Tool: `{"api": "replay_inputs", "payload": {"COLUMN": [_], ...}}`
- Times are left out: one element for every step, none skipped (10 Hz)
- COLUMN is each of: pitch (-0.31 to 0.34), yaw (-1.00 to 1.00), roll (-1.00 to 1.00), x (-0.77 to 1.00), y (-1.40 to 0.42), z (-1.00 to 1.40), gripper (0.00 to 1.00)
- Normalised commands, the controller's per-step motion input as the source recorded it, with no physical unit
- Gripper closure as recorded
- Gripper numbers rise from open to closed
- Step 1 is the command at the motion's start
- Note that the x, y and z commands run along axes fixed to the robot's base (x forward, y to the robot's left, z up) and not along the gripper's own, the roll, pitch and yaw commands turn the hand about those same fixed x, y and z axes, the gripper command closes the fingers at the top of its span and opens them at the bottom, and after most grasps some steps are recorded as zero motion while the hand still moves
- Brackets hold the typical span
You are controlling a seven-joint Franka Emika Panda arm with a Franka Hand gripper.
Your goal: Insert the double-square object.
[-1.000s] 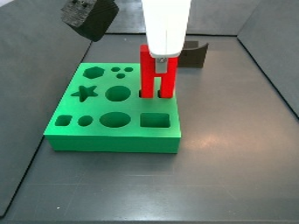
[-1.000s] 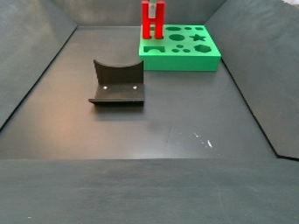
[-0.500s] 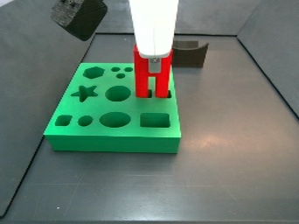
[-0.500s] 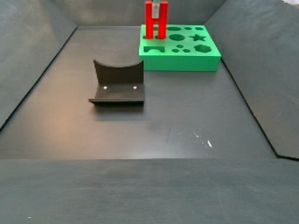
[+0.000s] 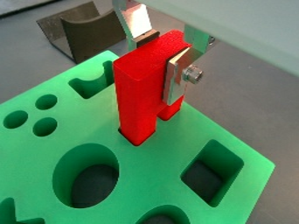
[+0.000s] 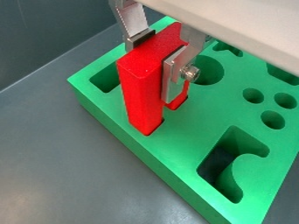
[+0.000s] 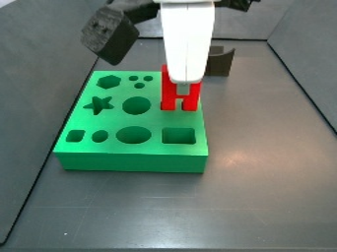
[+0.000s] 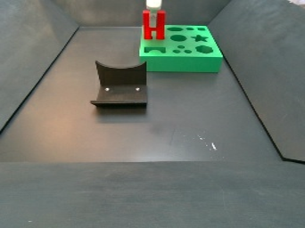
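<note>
A: Lower now — the double-square object [image 7: 178,92] has dropped against the green board [image 7: 116,146] since half a second ago; less red shows under the white arm body [image 7: 186,37] in a side view, and less stands above the board's near edge in the far side view [image 8: 152,24].

B: Where on the board?

A: At the edge nearest the dark grey block [image 7: 216,58], about 2 o'clock from the large round hole [image 7: 130,135] in that side view. Both wrist views put its lower end at a slot in the board surface [image 5: 138,138]; how deep it sits, cannot tell.

B: Gripper?

A: Gripper [image 5: 159,58] is right over the board, clamped on the red piece's upper part. One silver finger [image 5: 179,73] lies flat against its side, the opposite finger [image 6: 132,17] shows behind the top. Object stands upright.

B: Other features?

A: Rectangular hole [image 5: 219,173] just beside the object, notched cutout [image 6: 237,158] near the board's corner, star hole [image 7: 95,103] at 9 o'clock from the object. Fixture [image 8: 118,85] sits well apart on the floor.
</note>
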Motion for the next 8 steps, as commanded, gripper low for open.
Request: {"api": "replay_inputs", "payload": {"pitch": [-0.056, -0.054, -0.057, -0.061, -0.104, -0.113, 0.016, 0.0], "yaw": [0.0, 0.0, 0.0, 0.0, -0.06, 0.0, -0.04, 0.0], "roll": [0.0, 0.0, 0.0, 0.0, -0.04, -0.11, -0.07, 0.0], "x": [0.0, 0.0, 0.0, 0.0, -0.03, 0.0, 0.03, 0.0], "y": [0.0, 0.0, 0.0, 0.0, 0.0, 0.03, 0.08, 0.0], "z": [-0.3, -0.27, -0.25, -0.26, -0.22, -0.19, 0.0, 0.0], "gripper": [1.0, 1.0, 1.0, 1.0, 1.0, 1.0, 1.0, 1.0]}}
